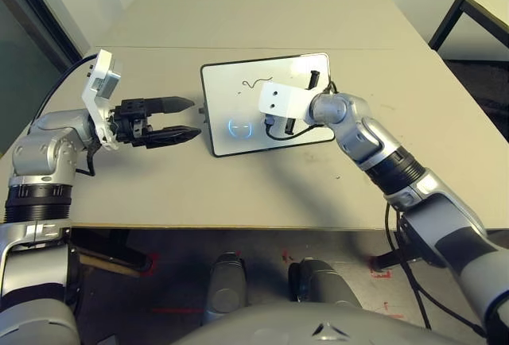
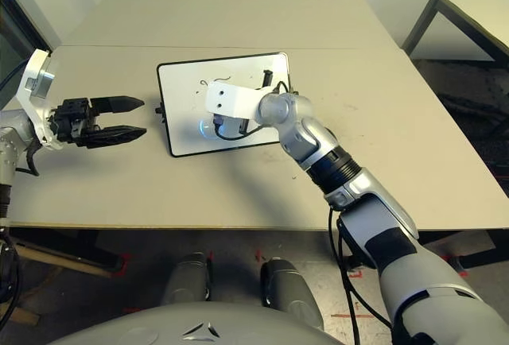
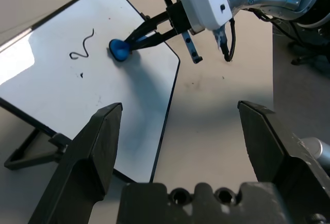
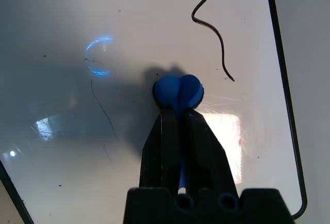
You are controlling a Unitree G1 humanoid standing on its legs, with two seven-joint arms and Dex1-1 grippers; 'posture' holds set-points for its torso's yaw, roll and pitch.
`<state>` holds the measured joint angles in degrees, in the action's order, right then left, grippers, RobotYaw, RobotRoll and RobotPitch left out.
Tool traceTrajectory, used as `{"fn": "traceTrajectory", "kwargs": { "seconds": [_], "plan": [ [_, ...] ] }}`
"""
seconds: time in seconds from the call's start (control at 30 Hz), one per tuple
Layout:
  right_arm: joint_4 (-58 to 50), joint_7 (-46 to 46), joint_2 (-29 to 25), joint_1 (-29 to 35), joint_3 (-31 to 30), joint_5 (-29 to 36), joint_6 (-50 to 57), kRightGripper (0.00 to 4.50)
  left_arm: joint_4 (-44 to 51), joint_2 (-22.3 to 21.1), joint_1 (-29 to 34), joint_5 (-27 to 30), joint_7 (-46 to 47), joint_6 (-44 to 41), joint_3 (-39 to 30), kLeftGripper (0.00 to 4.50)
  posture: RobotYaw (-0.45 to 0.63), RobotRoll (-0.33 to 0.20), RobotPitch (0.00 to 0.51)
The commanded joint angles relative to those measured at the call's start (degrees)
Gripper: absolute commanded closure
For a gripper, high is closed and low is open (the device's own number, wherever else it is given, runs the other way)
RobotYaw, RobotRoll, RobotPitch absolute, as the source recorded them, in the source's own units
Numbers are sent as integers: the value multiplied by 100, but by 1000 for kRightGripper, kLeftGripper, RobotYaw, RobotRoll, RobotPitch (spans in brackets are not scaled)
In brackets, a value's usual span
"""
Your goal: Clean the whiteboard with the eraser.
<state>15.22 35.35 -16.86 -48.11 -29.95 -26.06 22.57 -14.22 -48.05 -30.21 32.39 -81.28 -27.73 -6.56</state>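
Observation:
The whiteboard [image 1: 231,91] leans on a small stand in the middle of the table. It carries a black squiggle [image 4: 211,28] and a few faint strokes. My right gripper [image 4: 178,113] is shut on the blue eraser [image 4: 178,91] and presses its end against the board, a short way from the squiggle. From the left wrist the eraser [image 3: 119,49] shows as a blue blob at the tips of the right gripper [image 3: 133,40]. My left gripper [image 1: 193,118] hovers open just left of the board, holding nothing.
The board's black stand [image 3: 31,152] sticks out behind its left short side. A second table [image 1: 477,3] stands at the back right. The tan table [image 1: 159,194] has bare room in front of the board and to its right.

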Motion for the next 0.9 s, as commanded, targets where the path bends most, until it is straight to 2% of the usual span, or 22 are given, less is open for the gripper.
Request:
{"fn": "traceTrajectory", "kwargs": {
  "seconds": [0.03,0.5,0.9],
  "plan": [
    [54,61,-171,14,117,-76,86,4486,-68,47,-83,-98,-34,31,101,0,244,0,16],
    [-291,84,-1006,460,486,-74,359,4486,-469,197,-428,-287,-194,205,274,0,196,0,18],
    [17,41,-367,208,138,-216,25,4486,-127,2,-99,-178,-107,46,59,0,264,0,25]
  ]
}}
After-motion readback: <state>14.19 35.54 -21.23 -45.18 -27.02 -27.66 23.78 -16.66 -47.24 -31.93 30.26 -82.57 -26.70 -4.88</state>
